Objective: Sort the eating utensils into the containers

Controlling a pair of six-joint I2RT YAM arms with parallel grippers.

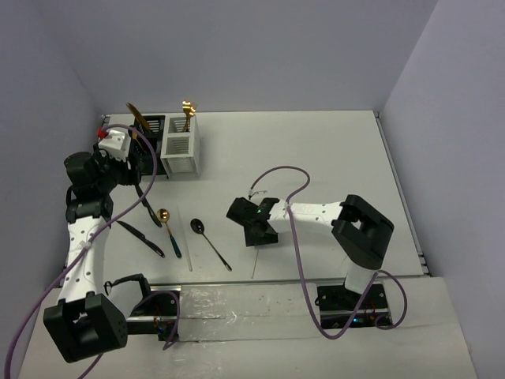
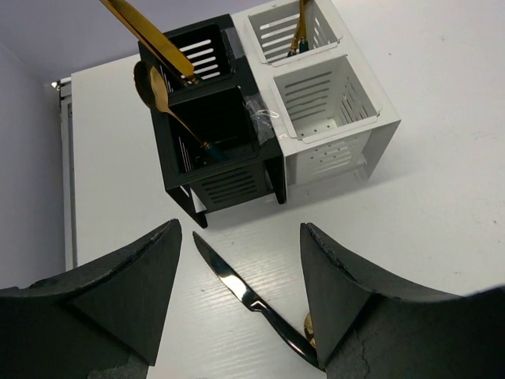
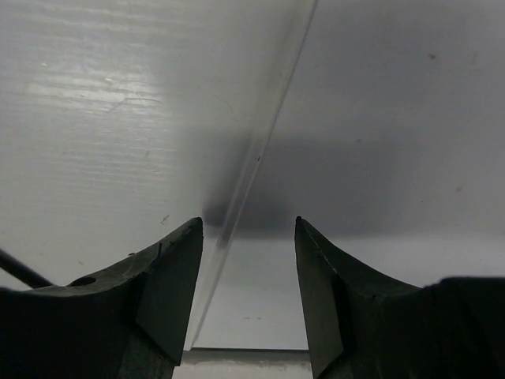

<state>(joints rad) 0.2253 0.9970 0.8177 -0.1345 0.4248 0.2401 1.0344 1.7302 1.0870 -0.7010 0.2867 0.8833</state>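
Observation:
The containers are joined side by side at the back left: a black caddy (image 1: pixel 148 158) (image 2: pixel 213 150) and a white caddy (image 1: pixel 181 147) (image 2: pixel 323 103). A gold spoon (image 2: pixel 158 87) and a gold knife (image 2: pixel 150 35) lean out of the black one. A gold-headed utensil (image 1: pixel 188 113) stands in the white one. My left gripper (image 1: pixel 132 162) (image 2: pixel 239 229) hangs open just in front of the black caddy, above a black knife (image 2: pixel 245 296) on the table. My right gripper (image 1: pixel 256 227) (image 3: pixel 248 225) is low over the table, open. A thin white stick (image 1: pixel 255 264) (image 3: pixel 260 142) lies between its fingers, close to the left one.
More utensils lie in front of the caddies: a gold spoon with a dark handle (image 1: pixel 167 229), a black spoon (image 1: pixel 210 243), a second black piece (image 1: pixel 142 237) and another white stick (image 1: pixel 190 249). A shiny strip (image 1: pixel 237 290) marks the table's near edge. Walls close in the left and back.

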